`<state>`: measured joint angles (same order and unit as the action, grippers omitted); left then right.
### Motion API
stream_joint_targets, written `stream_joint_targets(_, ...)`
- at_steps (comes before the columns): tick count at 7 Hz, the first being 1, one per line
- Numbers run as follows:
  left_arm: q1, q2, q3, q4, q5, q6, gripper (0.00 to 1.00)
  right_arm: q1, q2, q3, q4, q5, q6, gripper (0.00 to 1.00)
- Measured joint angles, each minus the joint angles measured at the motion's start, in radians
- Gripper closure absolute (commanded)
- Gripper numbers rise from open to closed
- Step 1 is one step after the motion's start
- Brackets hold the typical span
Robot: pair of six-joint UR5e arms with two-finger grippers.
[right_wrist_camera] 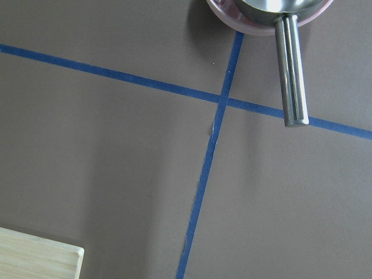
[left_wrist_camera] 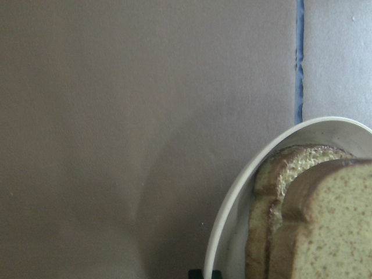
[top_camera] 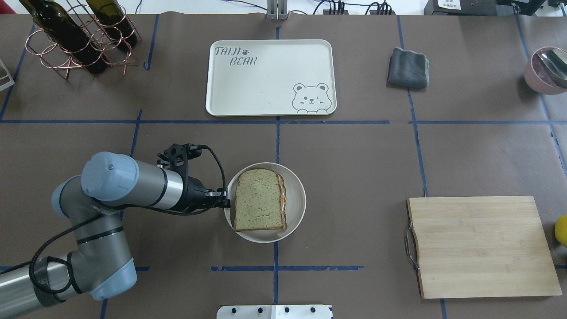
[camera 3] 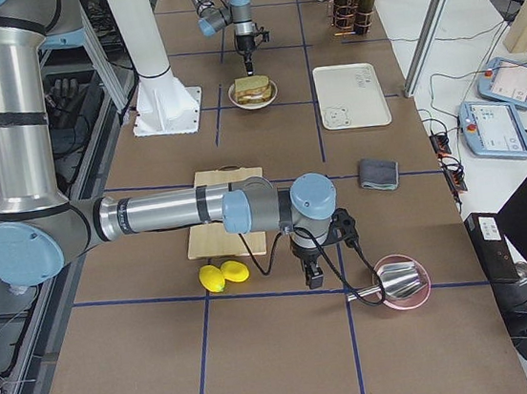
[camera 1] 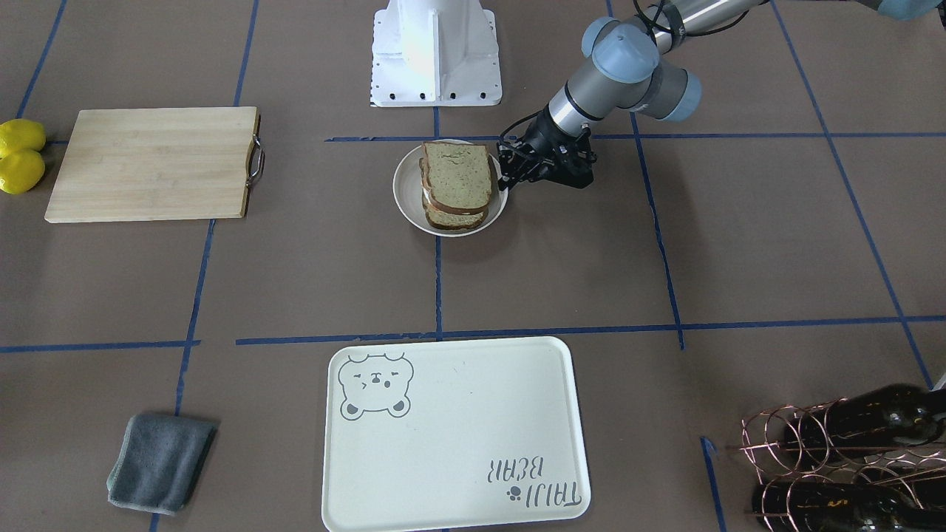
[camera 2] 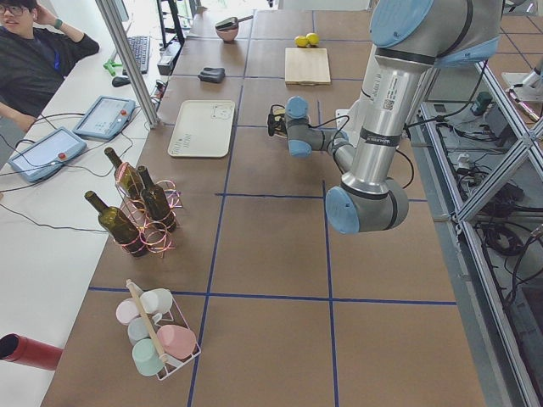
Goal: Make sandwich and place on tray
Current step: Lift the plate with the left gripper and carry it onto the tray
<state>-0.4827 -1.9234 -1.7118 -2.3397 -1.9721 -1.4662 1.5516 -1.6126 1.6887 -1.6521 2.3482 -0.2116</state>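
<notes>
The sandwich point(top_camera: 259, 199) is stacked on a small round white plate point(top_camera: 294, 212) at mid-table: two speckled bread slices, with a thin pale and orange egg edge between them on one side. My left gripper point(top_camera: 227, 200) is at the plate's left rim, beside the sandwich, and looks shut on the rim; the left wrist view shows the rim point(left_wrist_camera: 232, 221) and the bread point(left_wrist_camera: 325, 221) close up. The cream bear tray point(top_camera: 266, 79) lies empty at the far side. My right gripper point(camera 3: 314, 275) hangs over the table beside a pink bowl; I cannot tell if it is open or shut.
A wooden cutting board point(top_camera: 480, 246) lies to the right, with two lemons point(camera 1: 21, 155) beyond it. A grey cloth point(top_camera: 408, 67) lies right of the tray. A wire rack with wine bottles point(top_camera: 75, 40) stands far left. A pink bowl with a metal ladle point(top_camera: 545, 71) sits far right.
</notes>
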Motion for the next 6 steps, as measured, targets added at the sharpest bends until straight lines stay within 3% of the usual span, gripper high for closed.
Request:
stream_joint_targets(3,-0.184,-0.066,0.065,0.023,-0.166,0.067,1.00,0.002,-0.001,-0.002,0.000,-0.001,0.000,0.00)
stream_joint_targets(6,-0.315,-0.262,0.258,0.141,-0.233,0.171,1.00,0.010,-0.001,-0.004,0.000,-0.004,-0.001,0.00)
